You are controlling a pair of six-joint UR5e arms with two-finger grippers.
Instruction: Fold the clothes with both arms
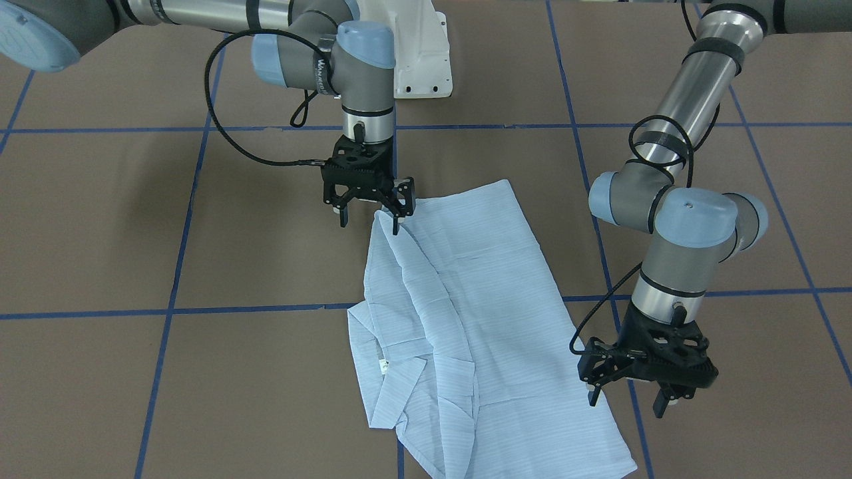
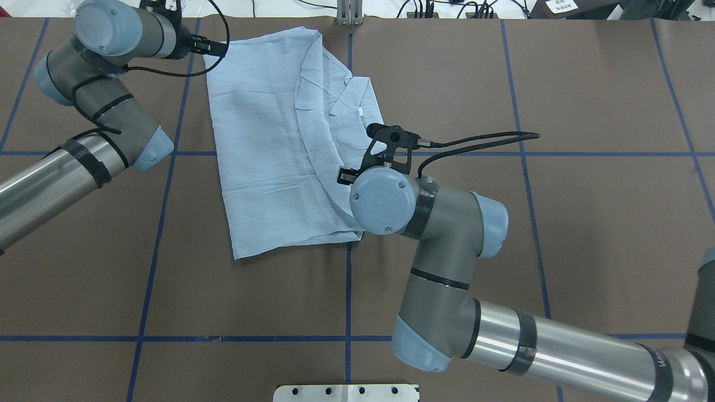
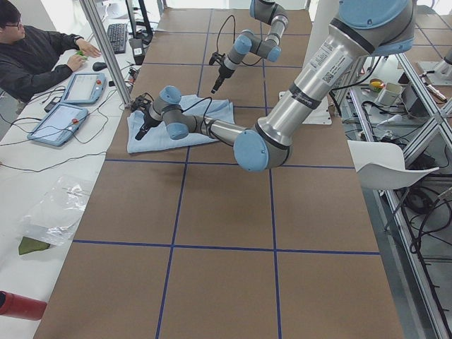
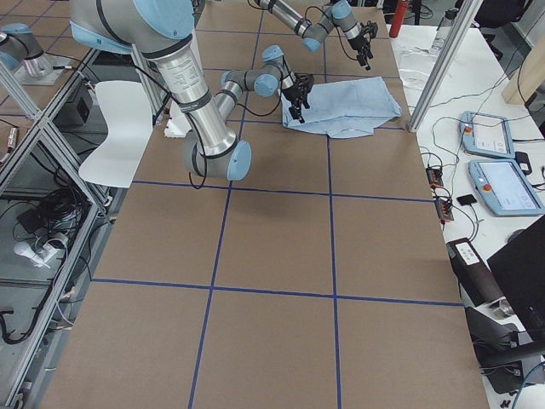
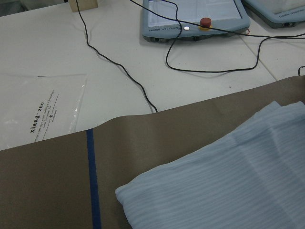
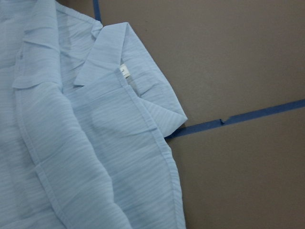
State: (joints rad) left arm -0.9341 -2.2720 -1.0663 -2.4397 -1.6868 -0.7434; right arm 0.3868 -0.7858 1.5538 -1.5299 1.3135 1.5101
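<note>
The light blue striped shirt (image 1: 479,299) lies partly folded on the brown table, with its collar and small white label (image 6: 125,72) facing up. My right gripper (image 1: 370,219) hangs open over the corner of the shirt (image 2: 268,145) nearest the robot's base. One of its fingertips (image 1: 397,225) is right at the folded edge. My left gripper (image 1: 628,404) is open and holds nothing, just off the shirt's side edge and low over the table. The left wrist view shows a shirt corner (image 5: 228,186) lying flat.
Blue tape lines (image 1: 253,309) grid the brown table cover. The white pedestal base (image 1: 419,53) stands behind the right arm. Past the table's far edge lie teach pendants (image 5: 195,16), cables and a plastic bag (image 5: 38,109). A seated person (image 3: 35,49) is at that side.
</note>
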